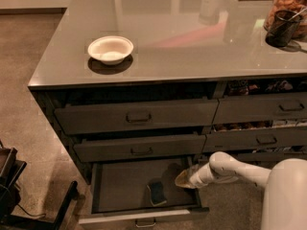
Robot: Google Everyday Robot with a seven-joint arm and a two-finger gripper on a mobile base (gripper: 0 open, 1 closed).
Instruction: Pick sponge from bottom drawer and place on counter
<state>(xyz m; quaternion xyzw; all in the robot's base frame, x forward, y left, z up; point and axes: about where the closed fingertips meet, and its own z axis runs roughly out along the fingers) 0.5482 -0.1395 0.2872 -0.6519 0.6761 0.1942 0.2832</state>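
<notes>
The bottom drawer [111,188] of the left stack is pulled open, its dark floor showing. The sponge [156,192], a small dark block with a lighter edge, lies on the drawer floor near the front, right of centre. My gripper [183,178] on the white arm reaches in from the right and hangs over the drawer's right side, just above and to the right of the sponge, apart from it. The counter [192,42] is the glossy grey slab on top of the cabinet.
A white bowl [110,49] sits on the counter's front left. A dark cup [281,28] and a jar [288,4] stand at the counter's right. Two upper drawers [136,116] stick out slightly above the open one. A dark stand [14,186] is at the lower left floor.
</notes>
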